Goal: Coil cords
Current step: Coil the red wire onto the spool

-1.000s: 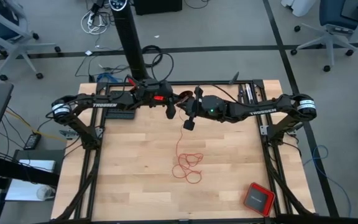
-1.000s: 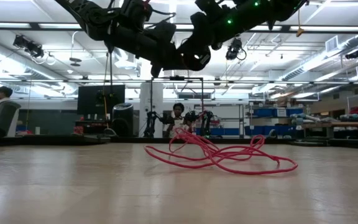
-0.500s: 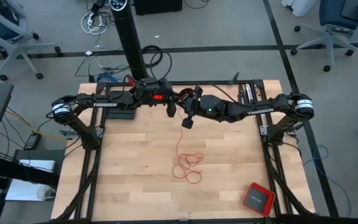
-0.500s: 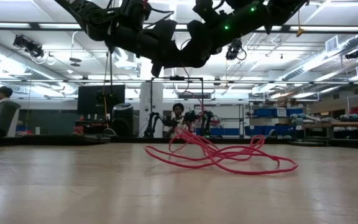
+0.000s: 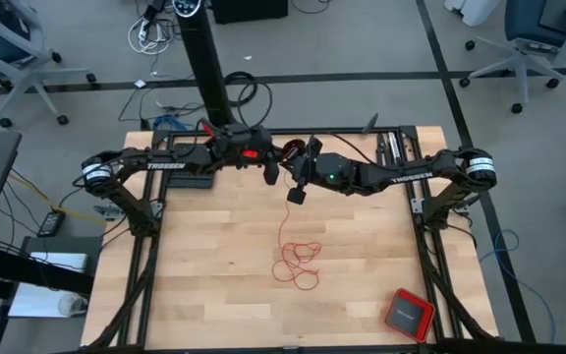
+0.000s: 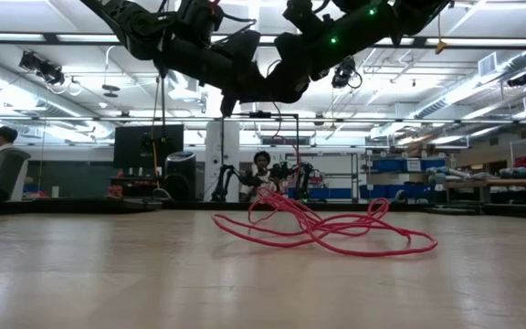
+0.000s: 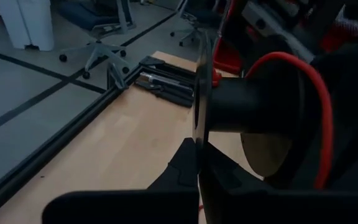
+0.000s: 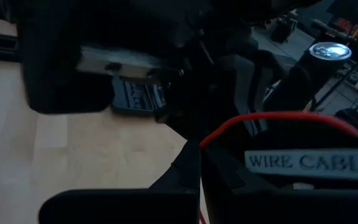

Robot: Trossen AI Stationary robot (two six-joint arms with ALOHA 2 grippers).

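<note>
High view: cord (image 5: 296,262) loops below right claw (image 5: 295,195).

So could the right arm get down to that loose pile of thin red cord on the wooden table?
Probably yes: the loose thin red cord lies in the open below the right pincer, with nothing between them.

Pale, smooth butcher-block wooden tabletop (image 5: 224,256), strips of light timber with a soft satin sheen that catches the ceiling lights at table level. Across it a thin red cord (image 5: 296,261), looking like glossy plastic-coated wire in loose loops (image 6: 327,228). Dark matt black arms above, hard plastic or painted metal by the look. Near the corner, a small red square box with a dark top (image 5: 408,314), smooth and slightly shiny. Black metal frame rails (image 5: 143,265) edge the table.
</note>
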